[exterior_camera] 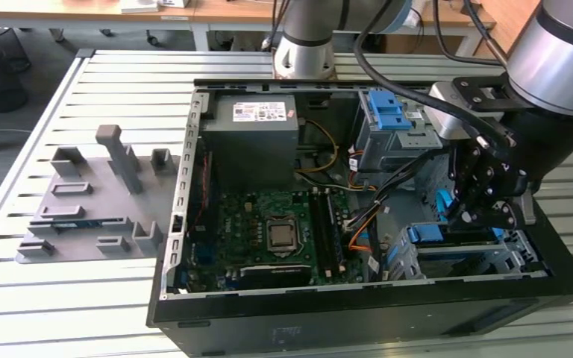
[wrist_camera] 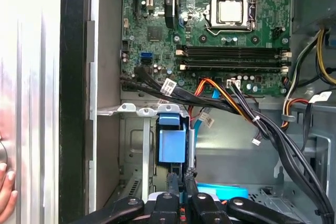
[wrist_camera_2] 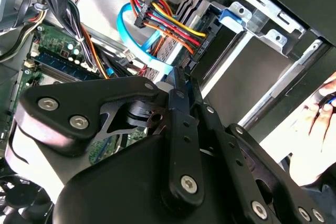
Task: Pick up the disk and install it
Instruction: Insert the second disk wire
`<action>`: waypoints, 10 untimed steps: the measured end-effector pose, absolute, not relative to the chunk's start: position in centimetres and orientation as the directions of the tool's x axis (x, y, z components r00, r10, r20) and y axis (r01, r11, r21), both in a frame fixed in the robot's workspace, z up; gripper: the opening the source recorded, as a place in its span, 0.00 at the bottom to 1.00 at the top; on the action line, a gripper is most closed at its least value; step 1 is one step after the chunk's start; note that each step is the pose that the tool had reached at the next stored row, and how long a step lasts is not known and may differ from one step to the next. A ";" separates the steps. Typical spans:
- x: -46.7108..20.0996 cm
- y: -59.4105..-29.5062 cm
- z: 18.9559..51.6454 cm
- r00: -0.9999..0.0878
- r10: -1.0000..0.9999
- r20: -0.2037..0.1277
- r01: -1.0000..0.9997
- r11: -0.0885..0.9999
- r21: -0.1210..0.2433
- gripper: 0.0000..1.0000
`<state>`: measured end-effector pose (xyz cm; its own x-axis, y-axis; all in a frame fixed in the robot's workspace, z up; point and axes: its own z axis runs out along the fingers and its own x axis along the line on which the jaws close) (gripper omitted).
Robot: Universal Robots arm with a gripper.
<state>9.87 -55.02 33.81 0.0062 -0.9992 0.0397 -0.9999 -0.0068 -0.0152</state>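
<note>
While my pincer, fingers nearly closed and seemingly holding something thin, hangs over the disk seated in the case's near right bay, I judge installation nearly finished; seating it fully calls for gentle downward pressure.

Black computer case on a pale grey slatted surface; inside it, green motherboard, blue drive latch, black tool; beside the case, grey, possibly plastic, fixture.
</note>
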 end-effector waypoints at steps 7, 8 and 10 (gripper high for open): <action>10.2 -55.0 33.6 0.006 -0.999 0.039 -1.000 -0.007 -0.012 0.16; 10.2 -55.0 33.6 0.006 -0.999 0.040 -1.000 -0.007 -0.011 0.16; 10.3 -55.0 33.5 0.006 -0.999 0.039 -1.000 -0.007 -0.009 0.16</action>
